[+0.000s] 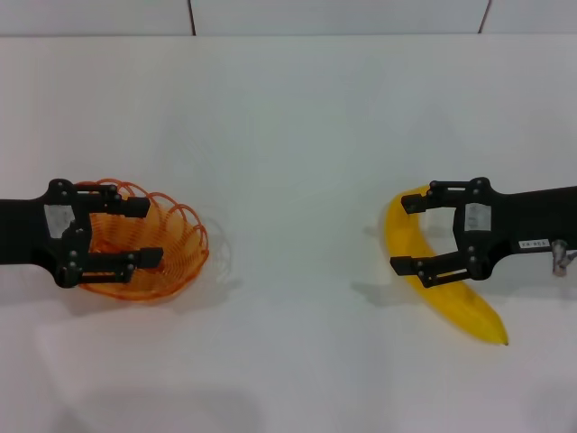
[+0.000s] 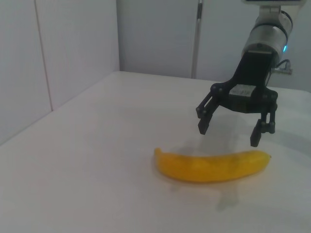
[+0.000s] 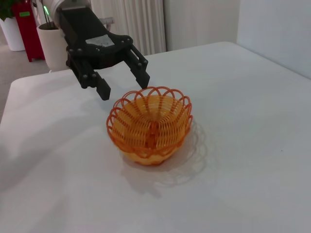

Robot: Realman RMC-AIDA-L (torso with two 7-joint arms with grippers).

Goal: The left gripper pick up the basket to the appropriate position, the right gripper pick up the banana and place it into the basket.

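Lowest in the head view lies the banana (image 1: 439,284), at the lower right of the frame on the white table (image 1: 288,135). Its long axis runs diagonally, one pointed end toward the upper left near the middle right of the picture, the other toward the lower right corner. In the left wrist view the banana (image 2: 211,166) lies almost level across the lower middle, curving upward at both tips.

Over it hangs the right gripper (image 1: 411,234), fingers spread wide, one finger over the upper tip and the other over the middle of the fruit. From the left wrist view the right gripper (image 2: 236,131) is clearly above the banana, not touching. A small white label sits on its body; the writing is too small to read.

At the left middle sits the basket (image 1: 171,236), upright with its mouth open upward. The left gripper (image 1: 144,233) hovers over its rim, fingers spread apart and holding nothing, a white sticker on its body.
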